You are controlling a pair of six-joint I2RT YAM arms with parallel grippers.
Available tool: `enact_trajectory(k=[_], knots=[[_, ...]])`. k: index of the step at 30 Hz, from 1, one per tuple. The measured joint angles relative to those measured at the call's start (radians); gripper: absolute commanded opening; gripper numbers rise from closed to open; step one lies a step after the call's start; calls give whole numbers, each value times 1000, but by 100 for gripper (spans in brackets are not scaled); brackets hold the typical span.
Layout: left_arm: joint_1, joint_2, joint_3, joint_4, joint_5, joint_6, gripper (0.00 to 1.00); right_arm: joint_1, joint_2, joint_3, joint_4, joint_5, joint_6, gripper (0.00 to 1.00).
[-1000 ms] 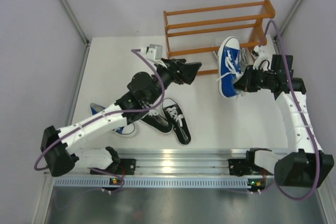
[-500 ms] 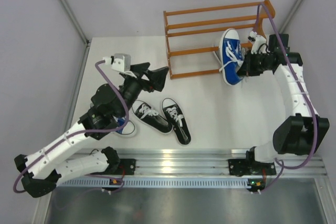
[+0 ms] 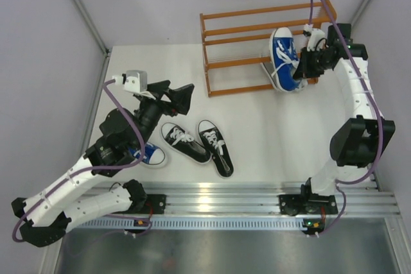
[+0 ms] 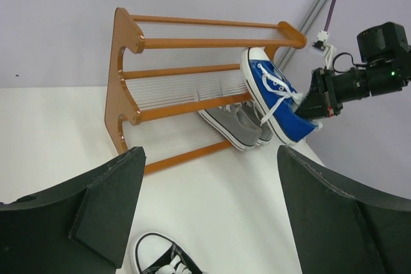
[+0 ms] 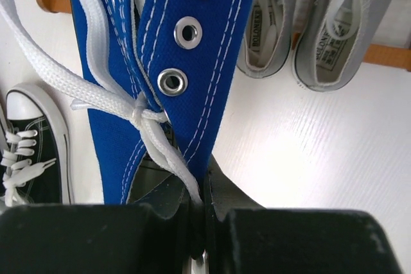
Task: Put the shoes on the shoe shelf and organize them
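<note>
Blue shoe: you hold it against the shoe shelf now — closer than before.
Right gripper: clamped on its canvas.
Left gripper: spread wide, empty.

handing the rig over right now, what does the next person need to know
Left gripper: open, empty, hovering over the table left of the shelf.
Right gripper: shut on a blue shoe, held toe-up at the shelf's right side, not yet released.
Grey pair: on the bottom tier.
Black pair and the other blue shoe: on the table, the blue one partly under the left arm.
Done: grey pair.
Left: seat the held shoe, then shelve the other three.
</note>
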Motion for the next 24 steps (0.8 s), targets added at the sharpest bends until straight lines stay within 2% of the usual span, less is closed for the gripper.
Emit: enact_trajectory(k=[7, 24], knots=[[0, 0, -3, -21, -4, 0, 89, 10, 109, 158, -16, 48, -11, 0], [0, -19, -26, -30, -9, -11, 89, 95, 275, 364, 12, 173, -5, 0]])
